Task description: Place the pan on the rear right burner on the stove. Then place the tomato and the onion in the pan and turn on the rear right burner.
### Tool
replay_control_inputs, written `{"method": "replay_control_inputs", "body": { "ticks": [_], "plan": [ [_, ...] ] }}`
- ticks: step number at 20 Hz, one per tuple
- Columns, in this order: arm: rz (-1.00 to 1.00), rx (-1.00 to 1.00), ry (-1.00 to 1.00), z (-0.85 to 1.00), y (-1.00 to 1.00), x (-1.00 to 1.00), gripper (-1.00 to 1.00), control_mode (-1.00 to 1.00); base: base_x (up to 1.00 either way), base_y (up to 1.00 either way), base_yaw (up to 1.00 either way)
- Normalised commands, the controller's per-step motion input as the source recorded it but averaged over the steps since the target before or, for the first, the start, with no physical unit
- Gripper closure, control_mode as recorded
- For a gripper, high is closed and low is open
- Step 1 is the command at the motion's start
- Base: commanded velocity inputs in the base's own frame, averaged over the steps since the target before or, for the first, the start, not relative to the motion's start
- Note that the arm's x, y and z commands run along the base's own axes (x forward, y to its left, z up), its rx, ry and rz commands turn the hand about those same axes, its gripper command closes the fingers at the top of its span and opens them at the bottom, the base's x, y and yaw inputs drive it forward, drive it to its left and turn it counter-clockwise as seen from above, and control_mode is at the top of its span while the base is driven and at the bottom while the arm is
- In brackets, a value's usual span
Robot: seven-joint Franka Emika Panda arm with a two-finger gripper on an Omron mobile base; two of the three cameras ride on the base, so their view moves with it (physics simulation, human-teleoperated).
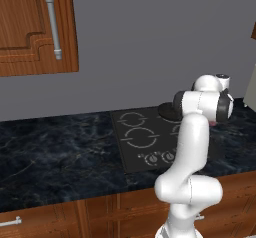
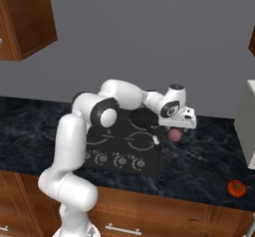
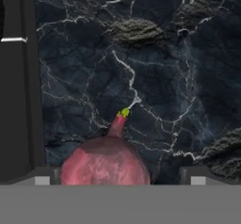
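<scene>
The small black pan (image 2: 144, 116) sits on the stove (image 2: 107, 131) over the rear right burner, and its thin handle points toward the front right. On the dark counter just right of the stove lies the pinkish onion (image 2: 174, 135). My gripper (image 2: 175, 129) hangs directly over it, pointing down. In the hand view the onion (image 3: 106, 164) lies between the open fingertips (image 3: 44, 176), with its green-tipped stalk pointing away. The orange-red tomato (image 2: 236, 188) rests far to the right, near the counter's front edge. From the left base view my arm hides part of the pan (image 1: 167, 112).
A row of knobs (image 2: 117, 160) runs along the stove's front. A pale appliance (image 2: 246, 126) stands at the counter's right end. Wooden wall cabinets (image 1: 30, 27) hang at upper left. Dark marbled counter (image 1: 55, 142) stretches left of the stove.
</scene>
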Motion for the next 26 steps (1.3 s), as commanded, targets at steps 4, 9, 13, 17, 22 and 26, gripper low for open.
{"method": "replay_control_inputs", "body": {
  "ticks": [4,9,13,17,22,26],
  "plan": [
    [0.0,0.02,0.0,0.0,-0.03,0.0,-1.0,-1.0,0.0,0.0,0.0],
    [0.0,0.0,0.0,0.0,0.02,-0.16,-1.0,-1.0,0.0,0.0,0.0],
    [0.0,0.0,0.0,0.0,0.13,-0.3,-1.0,-1.0,0.0,0.0,0.0],
    [0.0,0.0,0.0,0.01,0.26,-0.27,-1.0,-1.0,0.0,0.0,0.0],
    [0.0,0.0,0.0,0.02,0.35,-0.07,-1.0,-1.0,0.0,0.0,0.0],
    [0.0,0.0,0.0,0.0,0.11,0.14,-1.0,-1.0,0.0,0.0,0.0]
  ]
}}
